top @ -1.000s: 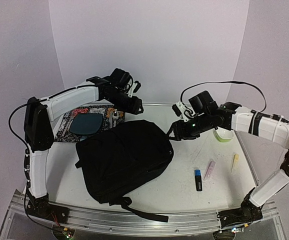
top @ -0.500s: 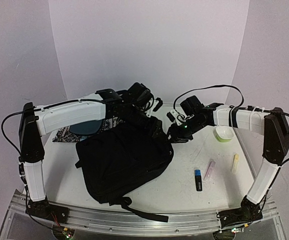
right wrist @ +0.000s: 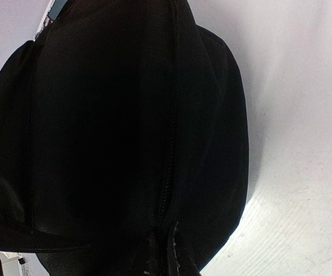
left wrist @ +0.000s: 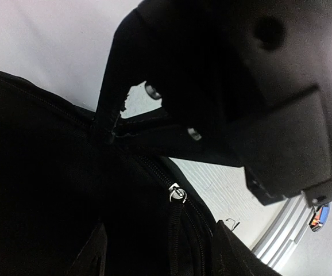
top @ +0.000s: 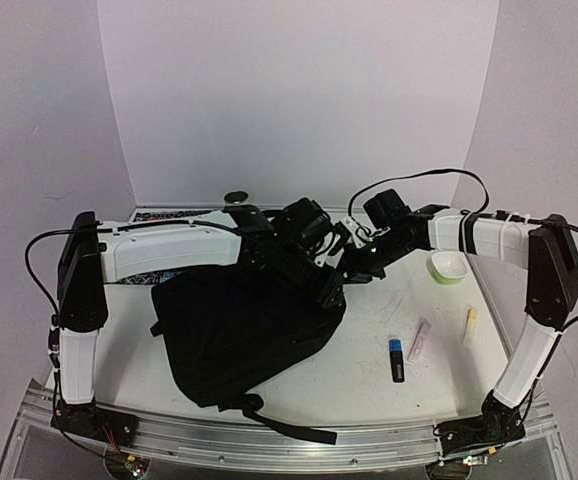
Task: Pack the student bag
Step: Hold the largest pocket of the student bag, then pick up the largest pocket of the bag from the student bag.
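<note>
As top cam shows, student bag (top: 239, 325) lies centre-left, long axis near-left to far-right; left gripper (top: 329, 290) and right gripper (top: 357, 262) both at its far-right end. L wrist: own jaws apart, zip pull (left wrist: 178, 194) btwn them; right gripper clenched on bag edge. R wrist: zip (right wrist: 169, 172) runs straight ahead.

The student bag (top: 239, 330) lies on the table (top: 369, 385), filling its middle and spreading toward 8 o'clock. At the bag's 1 o'clock corner the left gripper (top: 327, 290) and the right gripper (top: 353, 268) meet, the right one seemingly on its rim. The bowl (top: 449, 267) sits at 2 o'clock. The marker (top: 396, 358), flat stick (top: 419, 341) and short stick (top: 471, 327) lie side by side around 4 o'clock.
</note>
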`<move>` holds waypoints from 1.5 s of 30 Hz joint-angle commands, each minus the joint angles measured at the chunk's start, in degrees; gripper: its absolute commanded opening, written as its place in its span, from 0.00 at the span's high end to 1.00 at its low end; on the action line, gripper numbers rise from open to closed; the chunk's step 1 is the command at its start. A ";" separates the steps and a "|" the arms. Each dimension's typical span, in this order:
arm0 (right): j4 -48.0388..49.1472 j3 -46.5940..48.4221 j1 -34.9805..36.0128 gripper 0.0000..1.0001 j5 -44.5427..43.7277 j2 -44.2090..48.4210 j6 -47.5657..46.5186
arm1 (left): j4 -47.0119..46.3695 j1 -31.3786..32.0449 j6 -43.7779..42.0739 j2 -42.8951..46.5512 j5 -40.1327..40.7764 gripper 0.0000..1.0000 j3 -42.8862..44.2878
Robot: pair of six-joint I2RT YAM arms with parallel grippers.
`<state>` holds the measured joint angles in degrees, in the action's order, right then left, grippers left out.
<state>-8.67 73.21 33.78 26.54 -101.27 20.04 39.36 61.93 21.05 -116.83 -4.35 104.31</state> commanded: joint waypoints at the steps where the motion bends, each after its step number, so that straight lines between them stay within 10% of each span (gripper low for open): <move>1: 1.04 1.11 0.06 1.00 3.17 0.55 0.24 | -1.93 -0.15 0.16 -0.76 -0.64 0.39 1.84; 12: 2.07 0.87 0.07 1.00 3.43 0.64 1.11 | -1.92 -0.15 1.08 -1.23 -5.85 0.63 -0.05; 40: 6.40 -2.24 0.06 1.00 3.52 2.29 4.91 | -9.95 1.44 1.45 2.14 -4.38 0.64 -8.85; 45: 6.70 -2.21 0.07 1.00 3.49 2.31 5.08 | -10.08 1.59 1.38 1.48 -4.25 0.77 -9.22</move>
<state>-4.43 71.07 33.46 28.91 -101.23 24.54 31.73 62.42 22.95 -117.11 -7.81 95.47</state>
